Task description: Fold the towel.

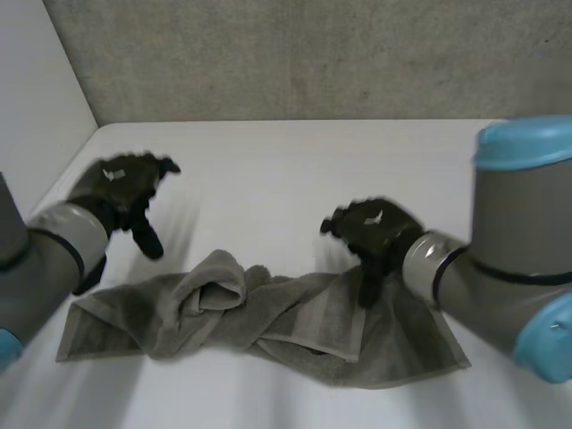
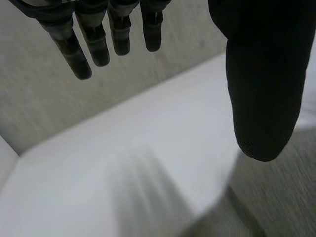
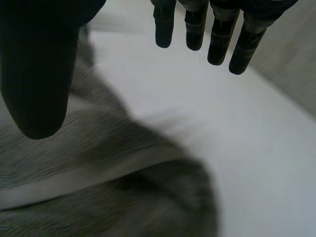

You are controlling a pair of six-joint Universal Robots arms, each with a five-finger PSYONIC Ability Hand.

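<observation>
A grey-green towel (image 1: 268,322) lies crumpled and twisted across the near part of the white table (image 1: 286,170), bunched in a roll near its middle. My left hand (image 1: 125,192) hovers above the table just beyond the towel's left end, fingers (image 2: 94,42) straight and spread, holding nothing. My right hand (image 1: 375,234) hangs over the towel's right part, its fingers (image 3: 217,34) straight too and apart from the thumb (image 3: 39,74), with towel (image 3: 98,173) under the palm. Neither hand grips the cloth.
A grey concrete wall (image 1: 295,54) runs behind the table, and a white side panel (image 1: 36,98) stands at the left. Bare table surface lies beyond the towel between the two hands.
</observation>
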